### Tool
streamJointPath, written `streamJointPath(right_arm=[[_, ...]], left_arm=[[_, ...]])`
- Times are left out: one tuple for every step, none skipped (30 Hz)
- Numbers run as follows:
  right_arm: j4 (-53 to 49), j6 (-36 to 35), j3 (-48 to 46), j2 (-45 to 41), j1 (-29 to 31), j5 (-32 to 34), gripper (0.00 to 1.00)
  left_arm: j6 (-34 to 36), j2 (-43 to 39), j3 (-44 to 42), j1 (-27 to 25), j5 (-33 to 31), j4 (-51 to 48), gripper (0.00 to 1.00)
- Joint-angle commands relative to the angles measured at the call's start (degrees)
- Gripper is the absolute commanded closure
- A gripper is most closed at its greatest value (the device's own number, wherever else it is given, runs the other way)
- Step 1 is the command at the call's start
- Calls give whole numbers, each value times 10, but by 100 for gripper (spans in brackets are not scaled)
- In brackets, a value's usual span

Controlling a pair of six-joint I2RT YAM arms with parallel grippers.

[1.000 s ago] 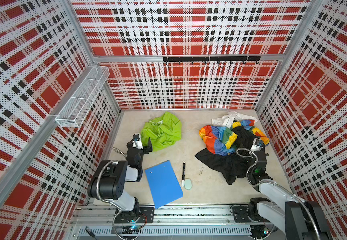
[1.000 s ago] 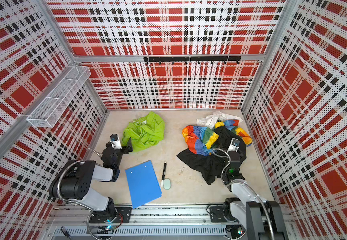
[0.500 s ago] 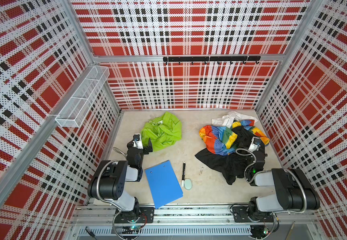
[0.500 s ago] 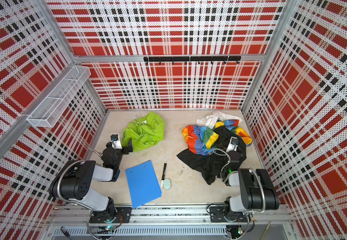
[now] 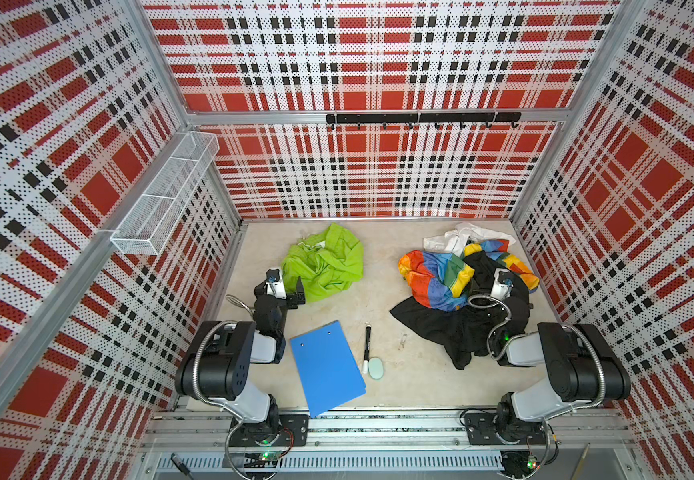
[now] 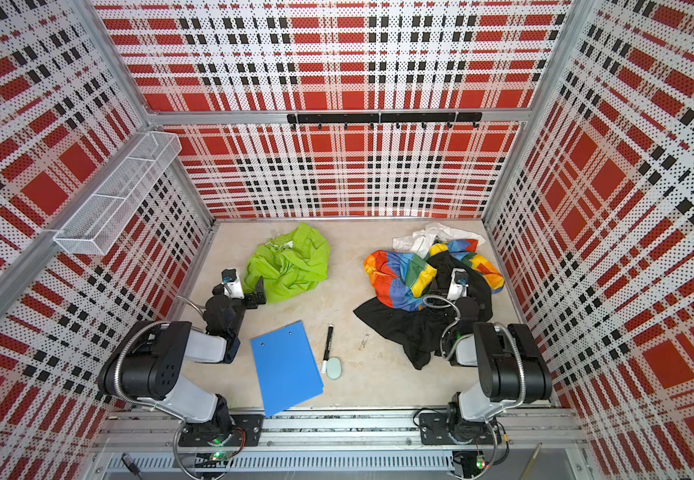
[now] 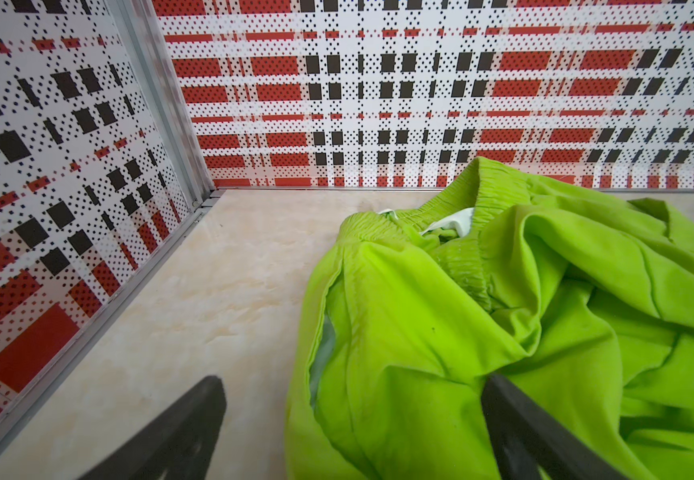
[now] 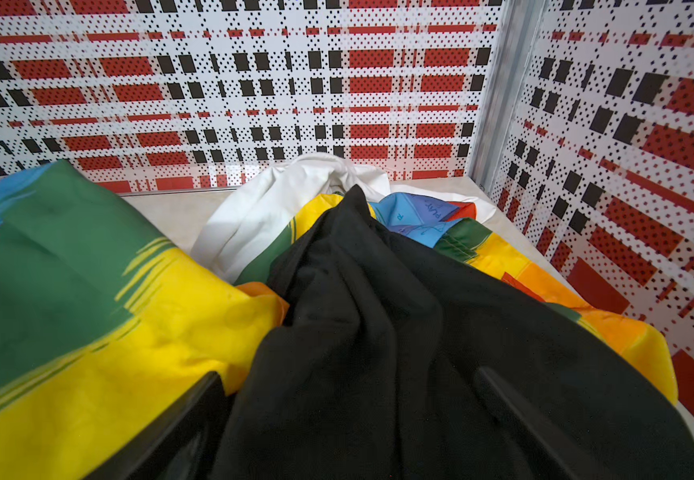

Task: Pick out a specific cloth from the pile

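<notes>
The cloth (image 5: 328, 262) (image 6: 291, 266) is a crumpled lime-green garment lying alone at the back left of the floor. My left gripper (image 5: 283, 284) (image 6: 239, 286) is low at its near edge and open. In the left wrist view the cloth (image 7: 503, 311) has its edge between the spread fingers of the gripper (image 7: 351, 386). The pile (image 5: 461, 282) lies at the right: a black garment (image 8: 378, 332), a rainbow cloth (image 8: 87, 311) and a white cloth (image 8: 274, 208). My right gripper (image 5: 502, 286) (image 8: 347, 378) sits open over the black garment.
A blue clipboard (image 5: 326, 365), a black marker (image 5: 366, 347) and a pale green eraser (image 5: 375, 368) lie on the near middle floor. A wire basket (image 5: 166, 195) hangs on the left wall. A hook rail (image 5: 420, 118) runs along the back wall.
The right arm's rear links have swung up and folded back behind its gripper, which stays over the black garment. The left arm and the cloths have not moved.
</notes>
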Motion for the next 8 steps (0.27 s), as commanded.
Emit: streamJointPath(right_arm=[[24,-11,12,3,3,-6,0],[18,-15,15,4,9,4,0],[11,-17,19,5,12,8,0],[9,-18,22,5,13,12,0],[8,-18,21,5,14,13,0],[11,-18,19,5,14,14,0],[12,-19,17,4,15,16,0],[18,-19,15,2,15,15,0]], left_arm=[[-7,-6,6,3,5,3,1],[-7,-6,6,3,5,3,1],[-7,-6,6,3,5,2,1],[-7,-6,6,3,5,3,1],[-6,-7,6,3,6,3,1],[-6,-6,6,4,6,2,1],[-6,-6,6,3,6,3,1],[-6,-6,6,3,5,2,1]])
